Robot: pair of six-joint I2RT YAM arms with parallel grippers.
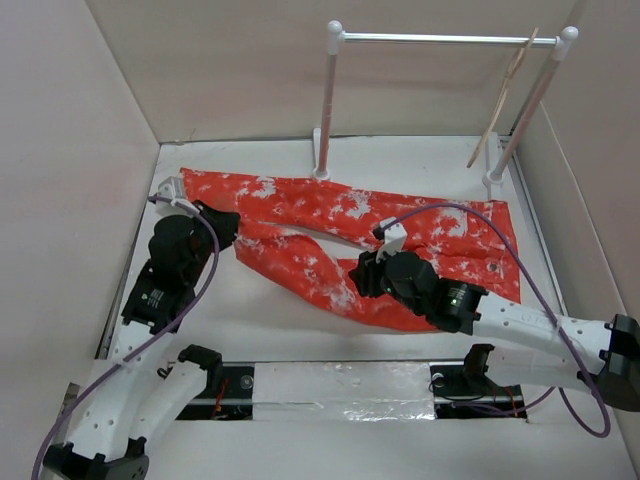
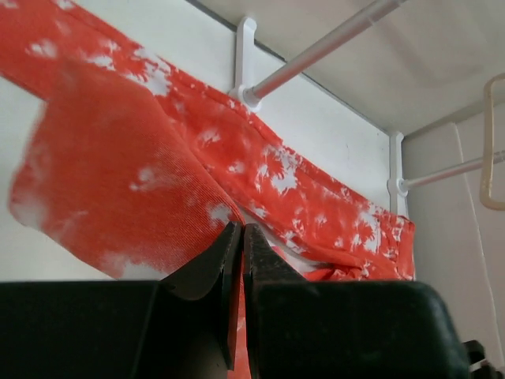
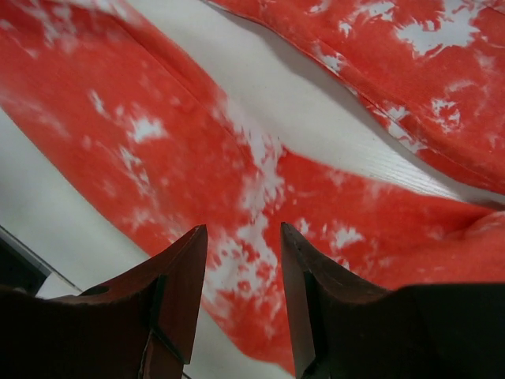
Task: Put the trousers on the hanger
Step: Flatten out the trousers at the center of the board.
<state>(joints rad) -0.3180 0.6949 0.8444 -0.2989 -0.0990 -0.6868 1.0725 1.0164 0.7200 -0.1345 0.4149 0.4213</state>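
The trousers [image 1: 330,207] lie flat on the desk [image 1: 300,340], their long axis running across it from side to side: the waist end points to my right, near the foot of the white rack [image 1: 440,38], and the two legs spread away from it to my left in a narrow V. The far leg reaches toward the far-left corner, while the nearer leg slants back toward my left arm. My left gripper [image 1: 222,225] is at the end of that nearer leg, fingers pressed together with a fold of the orange-red cloth pinched between them. My right gripper [image 1: 362,275] hangs over the middle of the same leg, fingers spread apart with nothing between them. The hanger [image 1: 516,66] hangs tilted from the right end of the rack's rail, well apart from the trousers.
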